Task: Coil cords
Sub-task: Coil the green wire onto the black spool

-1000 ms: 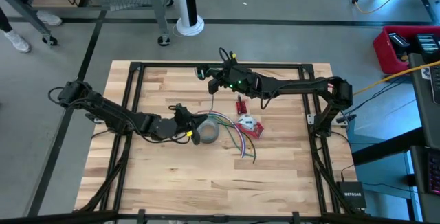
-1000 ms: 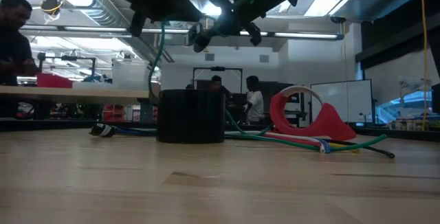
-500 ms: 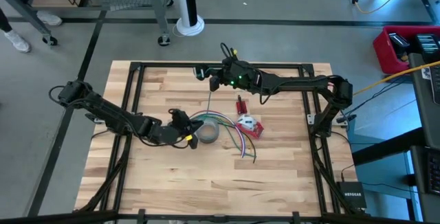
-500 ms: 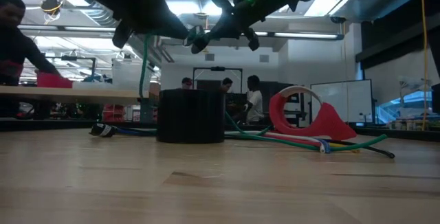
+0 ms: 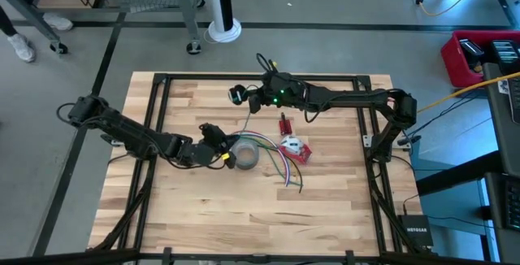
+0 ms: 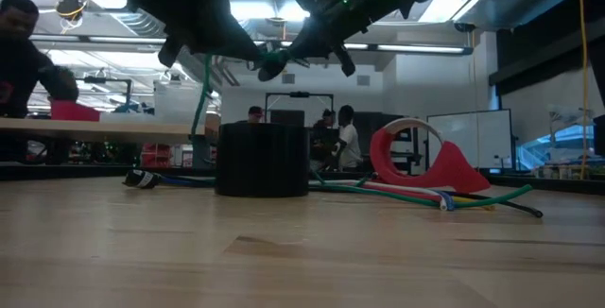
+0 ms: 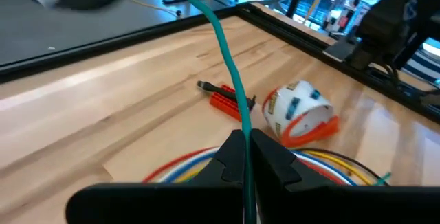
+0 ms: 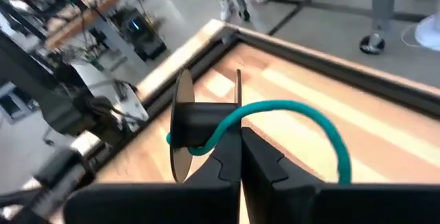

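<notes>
The thin green cord (image 7: 229, 52) is stretched in the air between both arms, probably to keep it tight for winding. The left gripper (image 7: 246, 157), closed on the cord, hovers at 9 o'clock of the grey tape roll (image 5: 246, 155). The right gripper (image 8: 240, 157), at 12 o'clock of the roll, is closed on the rim of a spool.

Green cord (image 7: 230, 66), red-and-white tape dispenser (image 7: 299, 114)

Both arms are showing as dark, slim, jointed links. The right arm (image 5: 349, 98) is glowing with a small green light near its wrist at about ten o'clock from its base. The left arm (image 5: 134, 137) is carrying a yellow marking by its wrist.
</notes>
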